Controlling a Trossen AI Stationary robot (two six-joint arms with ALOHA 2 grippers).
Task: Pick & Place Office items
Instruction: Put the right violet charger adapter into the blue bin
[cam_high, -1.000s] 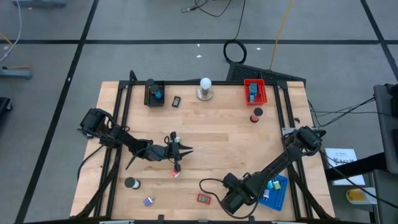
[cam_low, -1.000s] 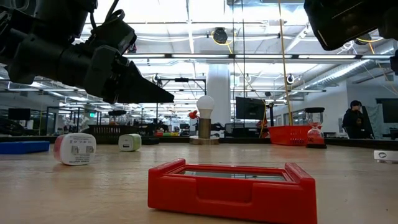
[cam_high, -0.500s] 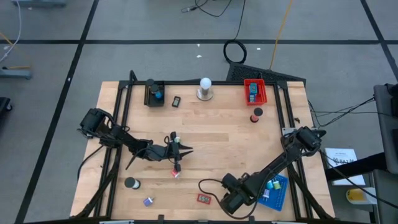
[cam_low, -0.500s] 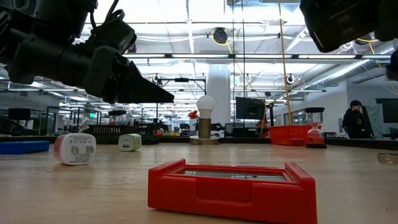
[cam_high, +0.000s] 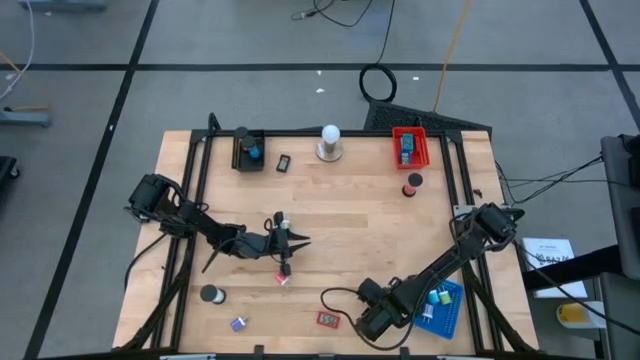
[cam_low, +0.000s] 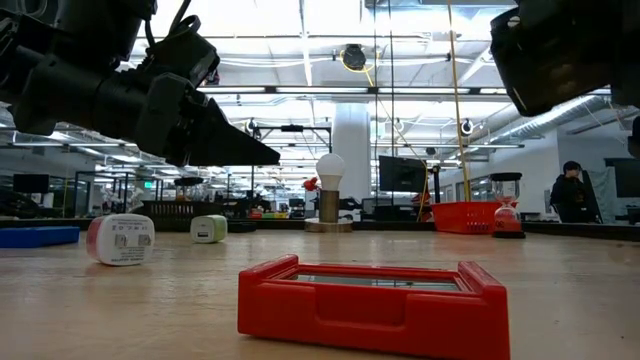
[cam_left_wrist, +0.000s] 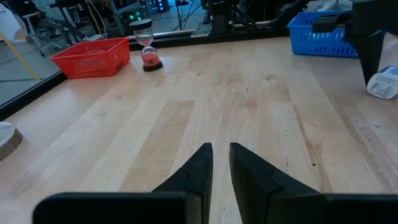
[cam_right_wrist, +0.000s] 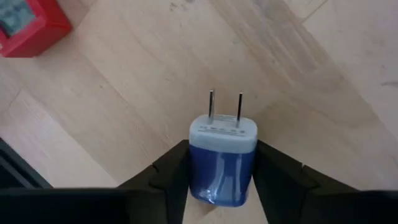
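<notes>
- Right gripper (cam_right_wrist: 219, 180) hangs low by the table's front edge beside the blue tray (cam_high: 448, 312), fingers clamping a blue plug adapter (cam_right_wrist: 222, 163), prongs forward.
- Left gripper (cam_left_wrist: 220, 163) hovers mid-table, fingers nearly together, empty.

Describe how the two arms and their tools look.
Both arms are dark, jointed links with black cables trailing along them. The left tool ends in two black, wedge-shaped fingers tapering to points. The right tool has matching black fingers, broad and angular. No markings are visible.
</notes>
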